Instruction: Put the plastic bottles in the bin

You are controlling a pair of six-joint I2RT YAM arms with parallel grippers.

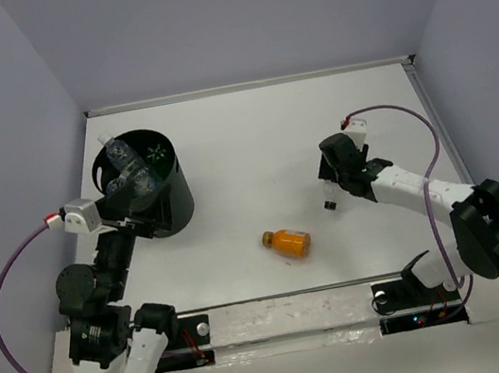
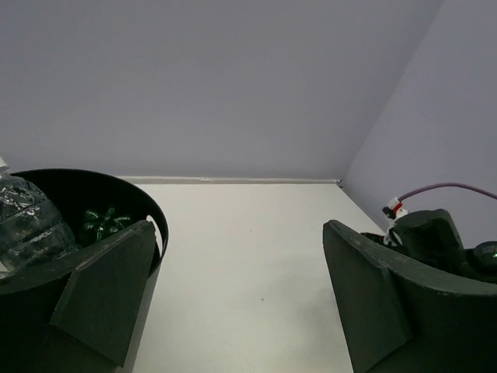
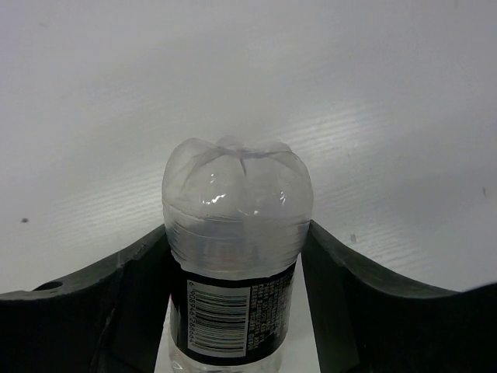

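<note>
Dark-labelled bottle [image 3: 233, 194] sits pinched in right hand [image 3: 234, 241], well right of bin [image 1: 176, 204]; lift straight, carry fully over the opening before releasing. Left hand [image 2: 237, 233] hangs spread beside bin. 1 orange bottle [image 1: 288, 242] lies on desk [image 1: 253, 148].

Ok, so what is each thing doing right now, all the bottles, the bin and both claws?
bin: upright, bottles inside.
clear bottles: in the bin.
green bottle: in the bin.
orange bottle: lying on its side on the table, loose.
dark-label bottle: gripped.
right gripper: shut on the dark-label bottle.
left gripper: open, empty, beside the bin.
</note>
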